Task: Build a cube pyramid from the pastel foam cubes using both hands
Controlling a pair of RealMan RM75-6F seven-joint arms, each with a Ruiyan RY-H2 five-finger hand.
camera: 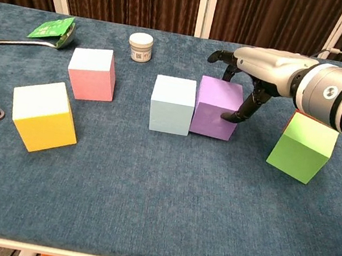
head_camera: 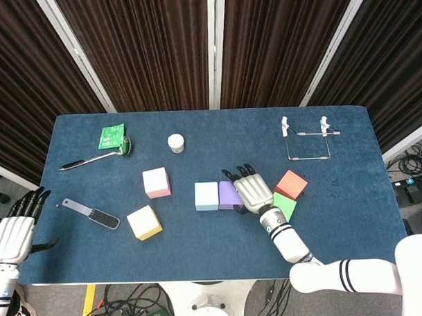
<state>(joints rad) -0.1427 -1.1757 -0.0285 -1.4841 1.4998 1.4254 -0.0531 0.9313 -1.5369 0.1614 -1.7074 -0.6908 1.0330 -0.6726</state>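
Cubes sit unstacked on the table (camera: 143,215): only the purple cube (camera: 216,107) touches the blue cube (camera: 172,104), starting a base row. The right hand (camera: 263,68) arches over the purple cube, thumb against its side, fingers spread. The pink cube (camera: 91,73), yellow cube (camera: 44,115), green cube (camera: 302,146) and red cube (head_camera: 292,184) wait apart. The left hand (head_camera: 12,234) hangs open off the table.

Blue table (head_camera: 96,245); foam cubes (head_camera: 207,196)

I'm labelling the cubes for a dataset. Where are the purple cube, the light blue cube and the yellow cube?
purple cube (camera: 213,120): chest view, on its front face.
light blue cube (camera: 171,113): chest view, on its front face.
yellow cube (head_camera: 144,221): head view, on its pale top face.
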